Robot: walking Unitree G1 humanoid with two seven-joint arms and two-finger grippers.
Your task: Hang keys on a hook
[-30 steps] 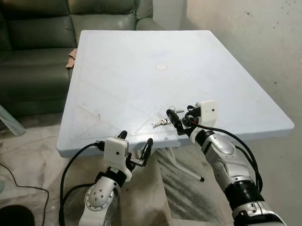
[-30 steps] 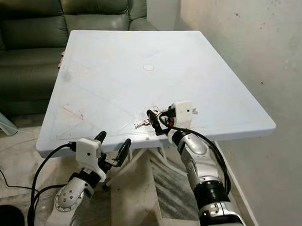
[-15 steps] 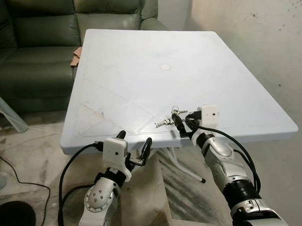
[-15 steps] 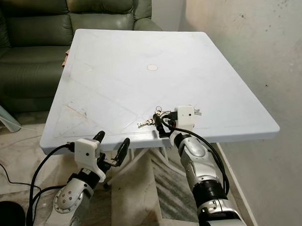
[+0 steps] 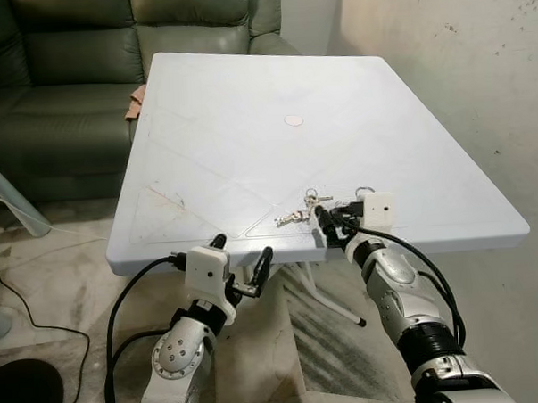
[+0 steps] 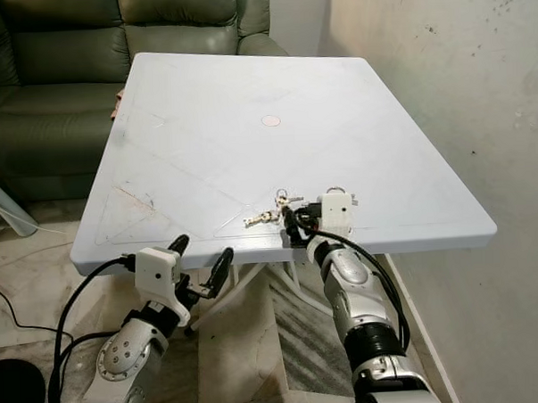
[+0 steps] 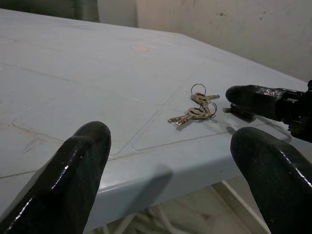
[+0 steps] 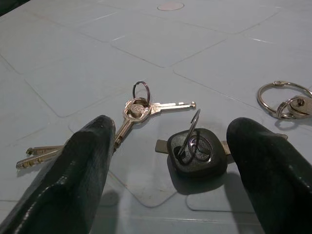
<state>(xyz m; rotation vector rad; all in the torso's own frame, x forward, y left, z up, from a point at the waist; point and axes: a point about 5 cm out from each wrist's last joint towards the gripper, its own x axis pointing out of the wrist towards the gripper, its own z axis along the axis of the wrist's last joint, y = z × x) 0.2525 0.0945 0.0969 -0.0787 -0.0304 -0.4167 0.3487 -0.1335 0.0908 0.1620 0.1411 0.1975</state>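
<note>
While right gripper [image 8: 168, 161] sits wide open over keys [image 8: 139, 109] at near table [image 5: 247, 104] edge, I count three brass keys, one black-headed key [image 8: 196, 152], one ring with a key on it. Left gripper [image 5: 242, 261] open in front of edge.

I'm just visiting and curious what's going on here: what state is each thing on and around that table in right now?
Brass keys: flat on the table, ungrasped.
Black-headed key: flat, between the open fingers.
Ring with a key on it: on the table, apart.
Right end effector: open, at the keys.
Left end effector: open, in front of the table's near edge.
</note>
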